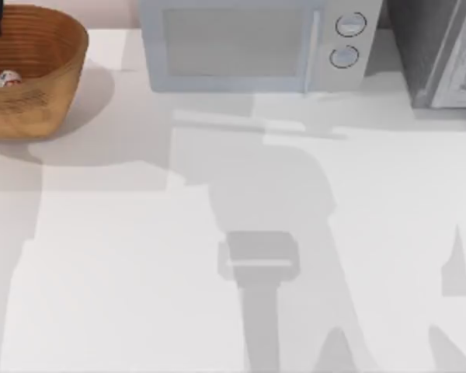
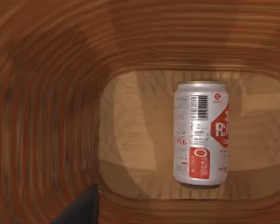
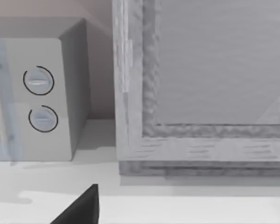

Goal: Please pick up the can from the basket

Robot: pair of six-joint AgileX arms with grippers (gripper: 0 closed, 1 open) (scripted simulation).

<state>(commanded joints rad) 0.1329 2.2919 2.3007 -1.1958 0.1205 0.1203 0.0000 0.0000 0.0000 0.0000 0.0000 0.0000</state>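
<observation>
One can [image 2: 200, 133] lies on its side on the flat floor of the basket [image 1: 58, 47] (far-left corner of the bench [image 1: 140, 256]). Left end effector [image 2: 79, 210] hangs above it, right one [image 3: 81, 207] faces the grey cabinet; whether either is clenched, I cannot tell.

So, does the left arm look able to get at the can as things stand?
Probably yes: the can lies on its side on the basket floor, nothing over it, with the left wrist camera looking straight down on it.
</observation>
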